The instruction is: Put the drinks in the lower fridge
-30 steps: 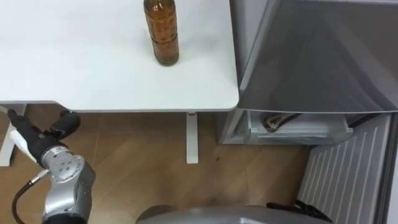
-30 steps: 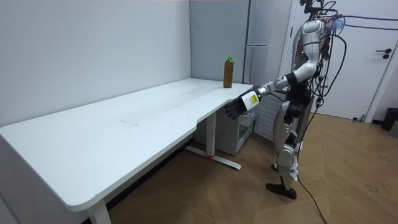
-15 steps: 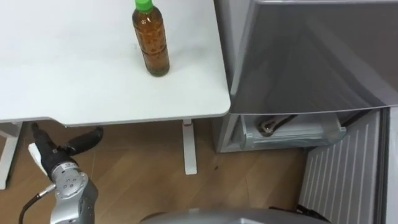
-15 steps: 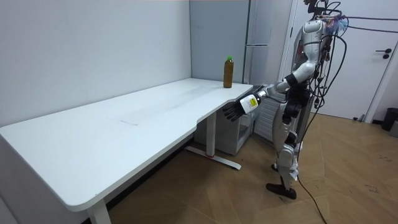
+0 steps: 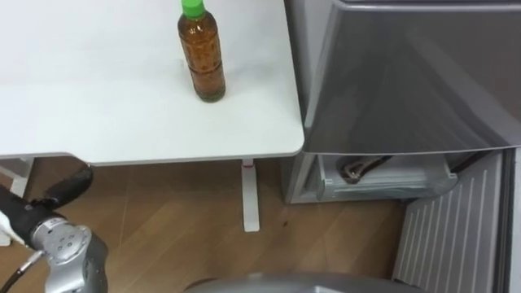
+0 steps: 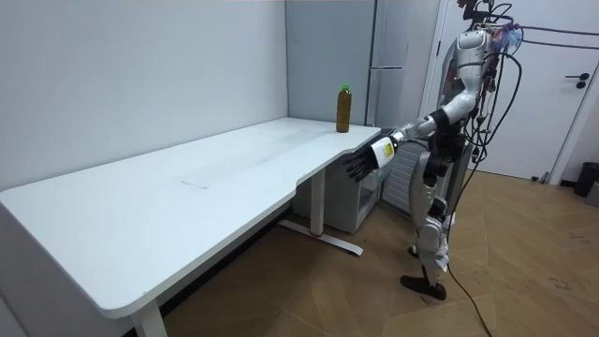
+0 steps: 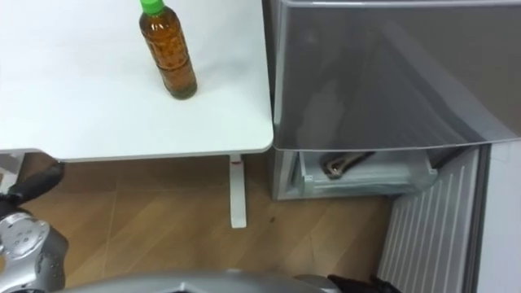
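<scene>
Where the white table (image 5: 98,106) meets the grey fridge (image 5: 407,81), the bottle (image 5: 203,55) is seen upright near the corner. Short of the table's edge the left hand (image 6: 357,165) is held out, fingers apparently loosely spread, empty.

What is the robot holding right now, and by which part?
Nothing visible: left hand is open, bottle stands alone on the table.

Robot by fridge (image 6: 391,42), left hand (image 6: 357,164) out low beside table (image 6: 215,178) edge, fingers (image 6: 347,171) spread; bottle (image 6: 343,109) upright nr corner.
</scene>
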Available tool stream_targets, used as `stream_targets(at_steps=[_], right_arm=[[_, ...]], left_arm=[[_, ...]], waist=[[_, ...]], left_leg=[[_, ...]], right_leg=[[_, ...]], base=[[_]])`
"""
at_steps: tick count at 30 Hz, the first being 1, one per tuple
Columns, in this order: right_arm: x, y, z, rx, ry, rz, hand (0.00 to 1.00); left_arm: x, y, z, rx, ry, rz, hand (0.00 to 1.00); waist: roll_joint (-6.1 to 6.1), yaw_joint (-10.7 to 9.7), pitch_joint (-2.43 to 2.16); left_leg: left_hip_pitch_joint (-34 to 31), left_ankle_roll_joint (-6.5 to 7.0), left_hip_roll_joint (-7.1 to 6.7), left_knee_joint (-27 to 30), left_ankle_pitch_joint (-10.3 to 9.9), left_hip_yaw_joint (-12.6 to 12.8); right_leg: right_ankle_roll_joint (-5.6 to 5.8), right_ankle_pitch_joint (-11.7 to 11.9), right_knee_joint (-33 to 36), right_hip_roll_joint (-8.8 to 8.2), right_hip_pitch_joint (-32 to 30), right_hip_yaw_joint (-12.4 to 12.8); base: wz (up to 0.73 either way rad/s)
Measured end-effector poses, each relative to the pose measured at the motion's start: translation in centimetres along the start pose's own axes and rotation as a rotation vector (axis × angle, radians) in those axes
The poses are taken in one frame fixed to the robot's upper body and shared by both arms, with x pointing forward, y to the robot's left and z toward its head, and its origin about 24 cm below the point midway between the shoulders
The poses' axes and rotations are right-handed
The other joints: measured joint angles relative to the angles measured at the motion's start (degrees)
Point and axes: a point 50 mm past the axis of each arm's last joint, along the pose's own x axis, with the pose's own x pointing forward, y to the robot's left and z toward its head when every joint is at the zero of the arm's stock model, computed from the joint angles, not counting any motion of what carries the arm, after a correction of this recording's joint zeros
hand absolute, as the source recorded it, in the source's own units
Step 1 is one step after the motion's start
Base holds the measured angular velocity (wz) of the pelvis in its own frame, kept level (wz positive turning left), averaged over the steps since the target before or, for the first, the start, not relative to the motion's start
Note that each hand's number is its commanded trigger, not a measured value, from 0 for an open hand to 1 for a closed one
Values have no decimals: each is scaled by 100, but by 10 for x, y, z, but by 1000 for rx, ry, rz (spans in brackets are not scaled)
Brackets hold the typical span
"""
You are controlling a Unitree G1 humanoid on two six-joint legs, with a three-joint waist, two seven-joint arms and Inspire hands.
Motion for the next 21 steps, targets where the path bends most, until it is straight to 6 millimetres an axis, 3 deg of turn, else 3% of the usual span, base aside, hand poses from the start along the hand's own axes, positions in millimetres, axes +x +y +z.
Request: stream_targets(at_steps=[5,8,15,21], right_arm=[[0,-1,-1,1,1,-4,0],[0,0,1,-3,-3,-1,0],[0,1,0,-11,1,10,0],[1,7,7,-38,-13,51,0]], left_arm=[[10,21,7,-61,-20,150,0],[10,23,15,-98,-38,159,0],[4,6,54,-214,-170,15,0],[-7,-14,71,-214,-249,-204,0]], waist=[[11,43,5],[5,42,7],[-46,3,9],[-93,-161,41]], left_leg=[[45,0,-3,-14,0,0],[-2,0,-10,3,-2,-17],[-41,-3,-13,22,-1,-35],[-65,-5,-11,54,-5,-87]], right_leg=[[-6,-5,13,2,25,10],[-7,-5,13,-8,17,-17],[-32,-34,-10,-2,25,-16],[-31,-34,-7,-8,30,-77]], base=[[-2],[0],[0],[4]])
